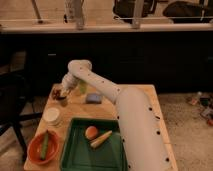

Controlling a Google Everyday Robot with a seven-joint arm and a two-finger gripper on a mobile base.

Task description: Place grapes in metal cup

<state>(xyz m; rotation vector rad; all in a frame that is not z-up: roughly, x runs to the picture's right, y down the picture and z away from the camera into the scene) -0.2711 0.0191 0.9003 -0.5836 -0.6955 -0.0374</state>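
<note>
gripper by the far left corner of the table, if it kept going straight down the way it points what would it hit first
Most likely the grapes, which sit right under the gripper, beside or over the metal cup. Depth is unclear from this one view, so it could meet the cup's rim first.
</note>
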